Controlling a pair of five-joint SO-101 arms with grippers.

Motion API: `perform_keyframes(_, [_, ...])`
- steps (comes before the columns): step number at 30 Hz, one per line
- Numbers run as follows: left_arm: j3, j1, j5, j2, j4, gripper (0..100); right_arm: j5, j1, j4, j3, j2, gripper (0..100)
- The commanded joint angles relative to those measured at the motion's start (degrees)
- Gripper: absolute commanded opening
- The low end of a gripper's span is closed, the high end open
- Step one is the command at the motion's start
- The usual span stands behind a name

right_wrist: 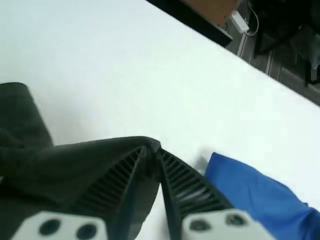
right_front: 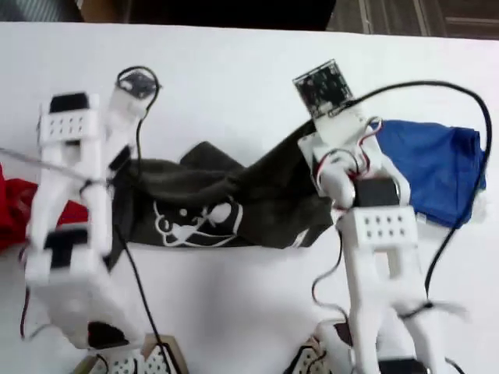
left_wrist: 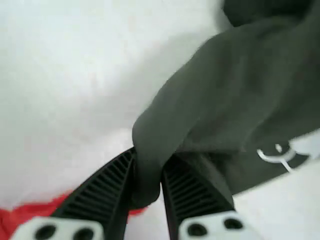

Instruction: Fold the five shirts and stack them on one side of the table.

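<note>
The left claw (left_wrist: 148,159) and right claw (right_wrist: 151,150) each pinch the dark shirt (right_front: 226,187) (opposite ends).

light: bright, even | source: probably overhead | shadows: soft | table (right_front: 249,54): glaring white

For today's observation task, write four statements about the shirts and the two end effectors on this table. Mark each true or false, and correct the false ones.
1. The left end effector and the right end effector are each shut on an edge of the dark grey fabric shirt with a white print. True.
2. The blue fabric shirt lies on the white table on the right arm's side. True.
3. The red fabric shirt is stacked on the blue one. False: it lies at the opposite end of the table, by the left arm.
4. The dark grey shirt is folded into a neat flat rectangle. False: it lies crumpled between the two arms.
</note>
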Motion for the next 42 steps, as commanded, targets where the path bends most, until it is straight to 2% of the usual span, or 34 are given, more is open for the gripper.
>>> perform_keyframes(1, [-25.71,0.44,0.18,15.38,7.56,3,0.26,1.89,-2.68,0.09,4.62,2.2])
perform_keyframes(3, [-37.05,0.26,0.18,22.24,12.31,5,0.26,1.98,-2.77,0.18,5.93,2.2])
perform_keyframes(6, [-51.56,-1.85,0.62,29.36,15.91,17,0.26,1.98,-4.53,0.18,6.90,2.2])
perform_keyframes(8, [-56.92,-4.84,2.20,30.24,15.65,24,0.26,1.98,-5.67,0.18,7.34,2.2])
perform_keyframes(10, [-59.47,-7.38,2.11,30.24,15.65,24,0.26,1.98,-6.81,0.18,8.13,2.2])
perform_keyframes(17, [-57.80,-12.40,-1.05,30.86,15.74,23,0.26,1.98,-11.21,-0.18,11.74,2.2])
perform_keyframes(24, [-44.70,-8.53,-3.78,30.24,15.65,23,0.18,1.98,-11.91,-0.18,12.09,2.2])
perform_keyframes(29, [-43.74,-4.48,-3.25,30.86,14.42,23,0.18,1.98,-11.91,-0.18,12.26,2.2])
perform_keyframes(36, [-48.22,0.00,2.99,30.95,11.43,23,0.00,1.71,-11.91,-0.18,12.35,2.2])
perform_keyframes(42, [-48.57,0.26,10.29,33.23,1.41,22,0.00,1.71,-11.91,-0.09,12.35,2.2])
